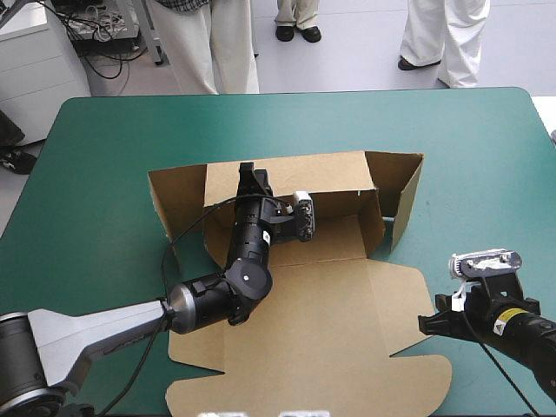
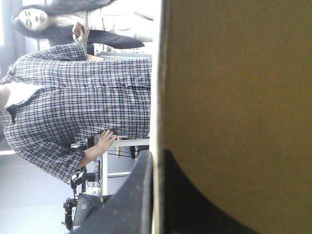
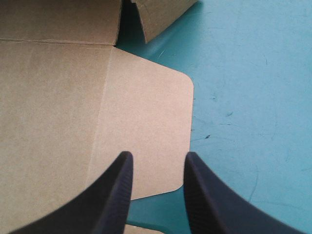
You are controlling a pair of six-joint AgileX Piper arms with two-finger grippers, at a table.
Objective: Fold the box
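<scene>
the box (image 1: pixel 313 330) (image 2: pixel 234 73) (image 3: pixel 48 97) lies on the teal-green cover (image 1: pixel 104 139) (image 3: pixel 243 73), which shows bare beyond its left, right and far sides; its far wall and both end walls stand raised, and its wide lid lies flat on the robot's side. the left gripper (image 1: pixel 252 178) (image 2: pixel 157 156) reaches across the box's floor to the far wall's top edge, its black fingers (image 2: pixel 136 195) pinched on that board, one on each face. the right gripper (image 1: pixel 434 323) (image 3: pixel 157 158) hangs at the box's right side over the lid's rounded flap (image 1: pixel 400 295) (image 3: pixel 146 122), fingers parted, with only the flap's edge and cover between them
</scene>
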